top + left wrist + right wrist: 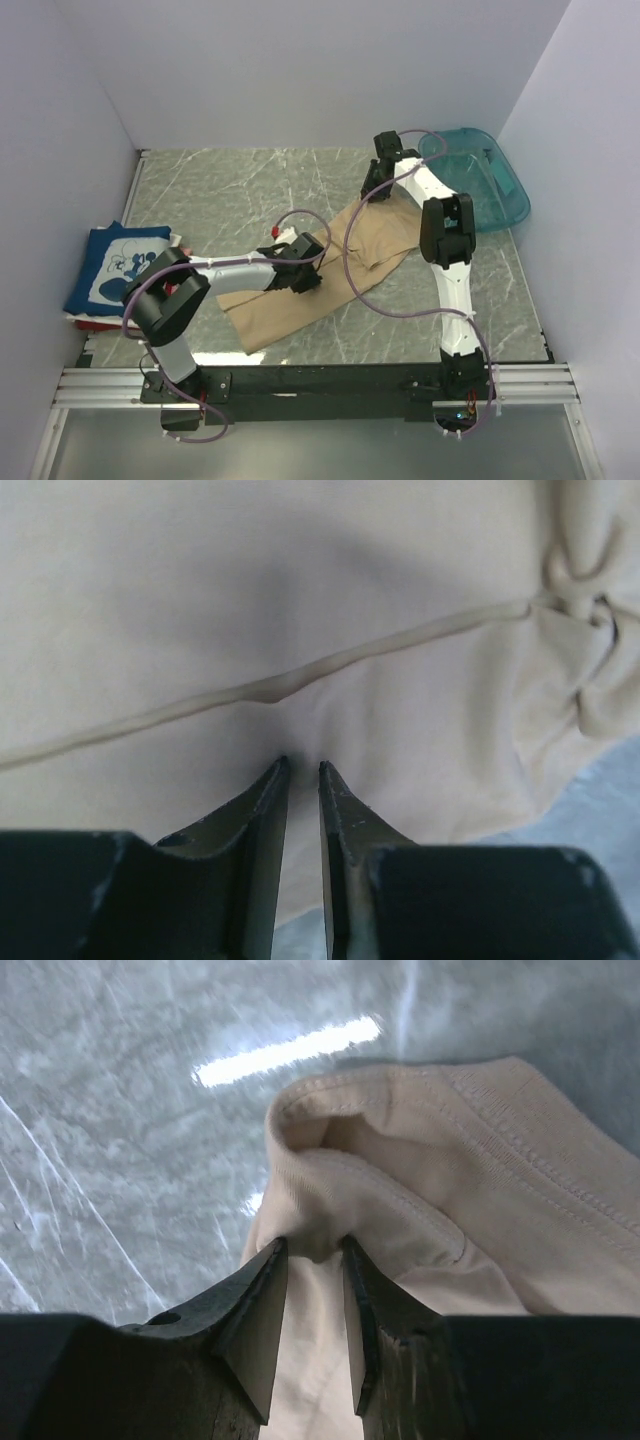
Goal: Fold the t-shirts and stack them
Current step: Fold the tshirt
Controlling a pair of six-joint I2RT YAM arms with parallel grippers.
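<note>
The right fingers (278, 1255) are clamping a bunched fold at the stitched hem of the soft tan t-shirt (280, 315), which is lying crumpled across the middle of the marbled counter (250, 185). The left fingers (281, 778) are standing nearly together, tips pressing its smooth cloth; whether they are pinching it cannot be told. A folded navy mouse-print t-shirt (115, 265) is lying at the left edge. A translucent teal tub (495, 195) is sitting in the far right corner.

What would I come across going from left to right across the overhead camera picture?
Navy mouse-print t-shirt → tan t-shirt → teal tub.
</note>
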